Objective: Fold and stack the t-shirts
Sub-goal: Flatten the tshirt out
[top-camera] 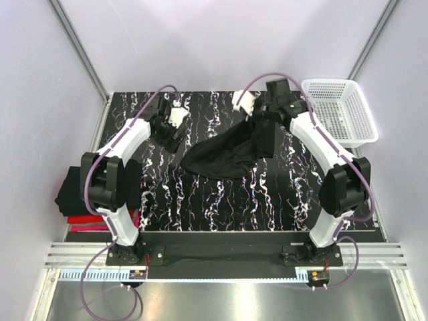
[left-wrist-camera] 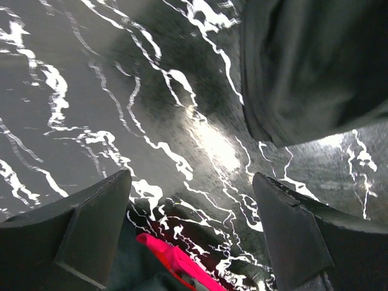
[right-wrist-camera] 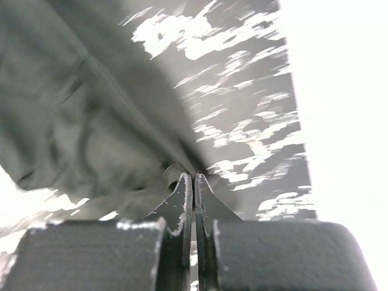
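Observation:
A black t-shirt (top-camera: 227, 152) lies bunched in the middle of the table, with one end lifted at the back. My right gripper (top-camera: 257, 110) is shut on that raised end. In the right wrist view the jaws (right-wrist-camera: 194, 176) pinch the cloth's edge, and the shirt (right-wrist-camera: 91, 121) hangs to the left. My left gripper (top-camera: 170, 126) is open and empty over the bare table, left of the shirt. In the left wrist view (left-wrist-camera: 191, 176) the shirt (left-wrist-camera: 309, 60) is at the upper right, apart from the fingers. A stack of black (top-camera: 73, 190), red (top-camera: 87, 219) and pink (top-camera: 90, 228) shirts sits at the table's left edge.
A white mesh basket (top-camera: 338, 110) stands at the back right, beside the right arm. The table (top-camera: 200, 207) is black with white veins. A pink and red cloth edge (left-wrist-camera: 176, 260) shows at the bottom of the left wrist view. Grey walls enclose the back and sides.

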